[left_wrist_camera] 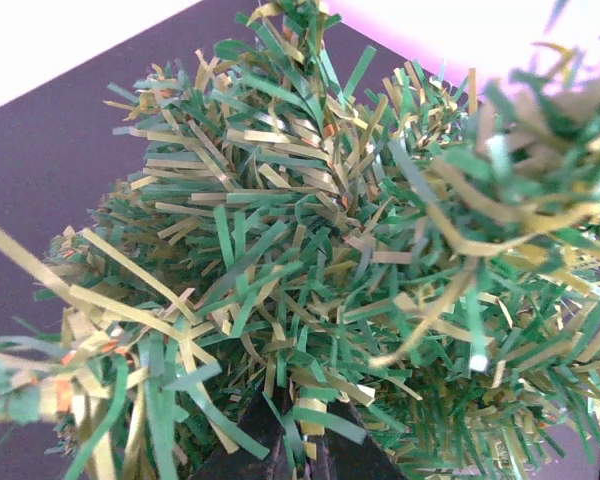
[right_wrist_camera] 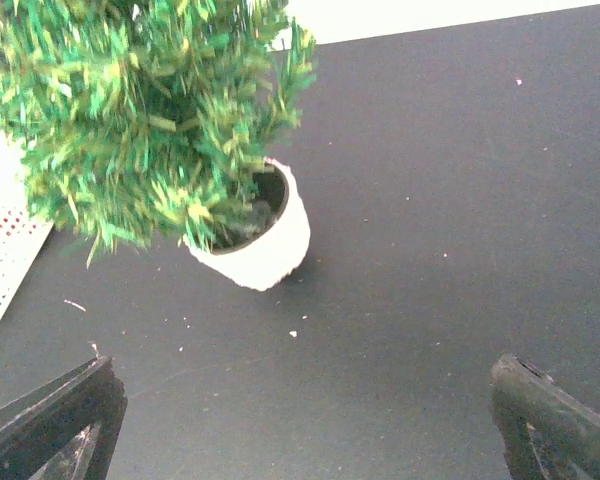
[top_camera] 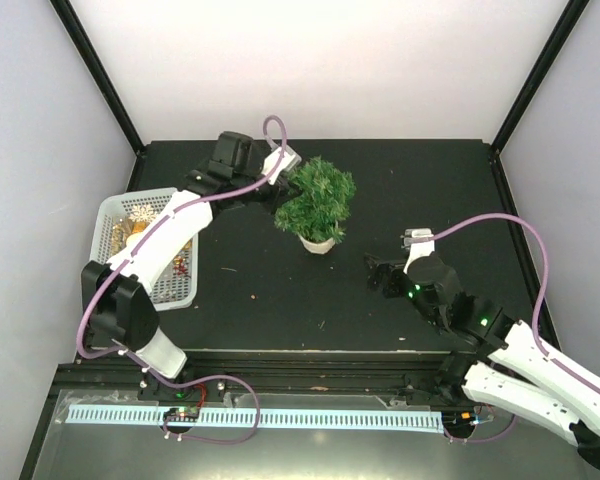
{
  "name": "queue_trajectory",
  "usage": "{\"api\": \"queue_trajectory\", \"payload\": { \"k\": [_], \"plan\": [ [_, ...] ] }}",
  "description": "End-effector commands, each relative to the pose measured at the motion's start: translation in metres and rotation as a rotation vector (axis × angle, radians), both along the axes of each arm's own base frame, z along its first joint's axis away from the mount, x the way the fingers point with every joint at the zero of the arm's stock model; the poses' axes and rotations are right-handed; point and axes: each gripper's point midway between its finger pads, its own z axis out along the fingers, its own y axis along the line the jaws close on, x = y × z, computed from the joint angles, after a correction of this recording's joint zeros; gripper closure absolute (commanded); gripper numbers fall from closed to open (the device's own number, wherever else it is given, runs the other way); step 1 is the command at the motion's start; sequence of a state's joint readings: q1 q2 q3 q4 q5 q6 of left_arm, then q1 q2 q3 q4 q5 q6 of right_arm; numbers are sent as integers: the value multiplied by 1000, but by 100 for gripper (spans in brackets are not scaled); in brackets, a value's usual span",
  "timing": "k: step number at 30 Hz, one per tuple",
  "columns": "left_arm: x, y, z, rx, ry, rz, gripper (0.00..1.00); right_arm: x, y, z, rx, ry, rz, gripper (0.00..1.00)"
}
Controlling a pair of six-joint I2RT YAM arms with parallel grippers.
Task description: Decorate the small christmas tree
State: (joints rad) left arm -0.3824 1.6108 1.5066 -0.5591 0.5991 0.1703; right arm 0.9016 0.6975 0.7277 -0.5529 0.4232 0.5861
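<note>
Green small christmas tree touches left pincer.

The matte black rectangular tabletop carried two items. The small christmas tree, a bushy green artificial fir, stood near the middle toward the rear, its round cream-white pot resting directly on the surface. A white perforated plastic basket lay at the left edge, well apart from the pot. Tiny pale specks were scattered on the bare surface just beside the pot.
</note>
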Motion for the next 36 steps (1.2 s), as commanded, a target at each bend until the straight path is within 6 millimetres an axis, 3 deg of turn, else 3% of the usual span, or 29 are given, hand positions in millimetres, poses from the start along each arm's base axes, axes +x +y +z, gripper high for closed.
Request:
{"api": "queue_trajectory", "payload": {
  "k": [1,14,20,36],
  "plan": [
    [-15,-20,30,-23,-191,-47,98,3,-10,1,-11,-16,-52,0],
    [-25,-26,6,19,-180,-81,98,7,-4,-2,-27,-12,-44,0],
    [-28,-30,3,26,-168,-98,98,7,-6,-5,-36,-8,-52,0],
    [-57,-33,2,41,-125,-153,98,8,-3,-7,-43,-1,-45,0]
  ]
}}
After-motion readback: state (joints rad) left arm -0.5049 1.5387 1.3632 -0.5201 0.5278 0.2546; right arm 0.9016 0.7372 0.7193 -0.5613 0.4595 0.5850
